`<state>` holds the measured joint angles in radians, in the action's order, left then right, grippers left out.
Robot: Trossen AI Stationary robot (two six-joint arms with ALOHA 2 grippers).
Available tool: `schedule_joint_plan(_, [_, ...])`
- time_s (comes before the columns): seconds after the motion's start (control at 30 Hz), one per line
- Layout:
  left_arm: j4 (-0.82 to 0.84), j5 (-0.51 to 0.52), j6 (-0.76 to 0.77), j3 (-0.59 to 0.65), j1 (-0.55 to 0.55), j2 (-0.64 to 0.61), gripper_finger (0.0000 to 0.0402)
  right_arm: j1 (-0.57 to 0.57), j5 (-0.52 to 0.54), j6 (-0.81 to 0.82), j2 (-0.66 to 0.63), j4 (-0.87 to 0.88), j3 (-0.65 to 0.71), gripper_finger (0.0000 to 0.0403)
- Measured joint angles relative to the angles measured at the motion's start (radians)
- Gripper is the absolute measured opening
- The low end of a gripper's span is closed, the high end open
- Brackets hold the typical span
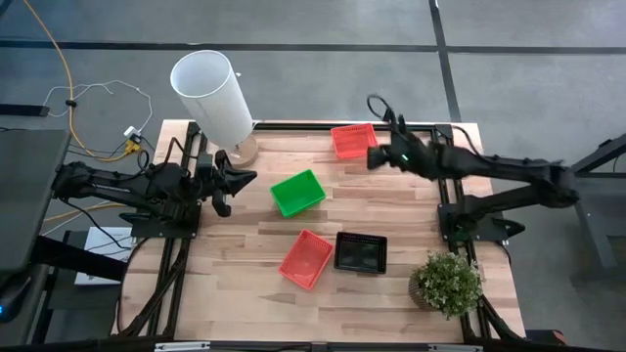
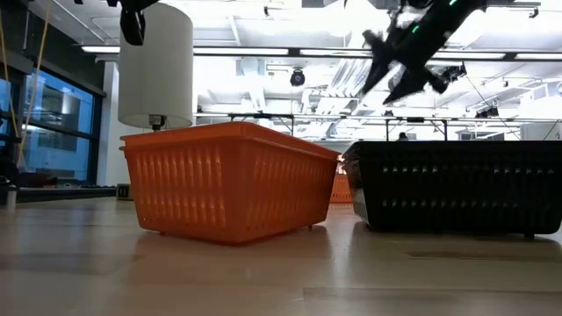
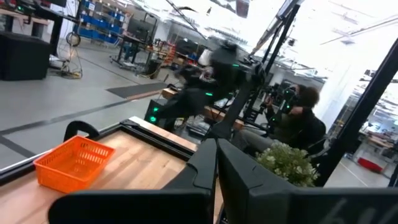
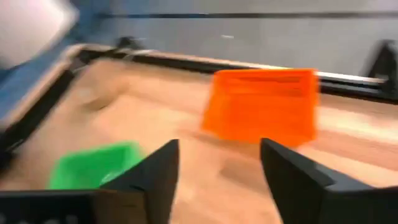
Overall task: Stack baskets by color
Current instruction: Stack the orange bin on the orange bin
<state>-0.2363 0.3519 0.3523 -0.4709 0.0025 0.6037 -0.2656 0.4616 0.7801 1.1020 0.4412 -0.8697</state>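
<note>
Four baskets sit apart on the wooden table point(image 1: 391, 200): a red one point(image 1: 352, 140) at the far edge, a green one point(image 1: 297, 193) mid-table, another red point(image 1: 306, 259) just beside a black one point(image 1: 361, 252) nearer the front. The right gripper point(image 1: 375, 156) hangs open and empty beside the far red basket, while the left gripper point(image 1: 238, 180) is closed on nothing at the table's left side. A white cylinder point(image 1: 212, 95) and a plant point(image 1: 448, 283) stand at opposite corners, and a person point(image 3: 297, 121) sits in the workshop behind.

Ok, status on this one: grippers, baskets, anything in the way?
Left gripper shut, empty, parked at left edge. Right gripper open beside far red basket. Green basket, second red basket, black basket lie apart. Nothing blocking.
</note>
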Motion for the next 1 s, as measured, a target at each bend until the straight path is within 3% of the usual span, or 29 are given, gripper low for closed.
schedule_joint_plan(0.13, [0.001,0.0,0.0,0.0,0.0,0.0,0.0001,-0.148,-0.001,0.068,0.16,0.008,-0.032,0.026])
schedule_joint_plan(0.3, [0.002,0.005,0.001,0.0,0.0,0.0,0.0001,-0.273,-0.076,0.092,0.336,-0.101,-0.033,0.0267])
schedule_joint_plan(0.5, [0.003,0.023,0.004,0.0,0.0,0.0,0.0,-0.341,-0.085,0.074,0.491,-0.144,-0.033,0.0268])
schedule_joint_plan(0.73, [0.003,0.026,0.014,0.0,0.0,0.0,0.0,-0.358,-0.074,0.076,0.588,-0.177,-0.033,0.0267])
schedule_joint_plan(0.87, [0.003,0.03,0.027,0.0,0.0,0.0,0.0,-0.361,-0.072,0.076,0.611,-0.201,-0.033,0.0249])
schedule_joint_plan(1.0, [0.003,0.03,0.037,0.0,0.0,0.0,0.0,-0.374,-0.053,0.122,0.613,-0.198,-0.033,0.0193])
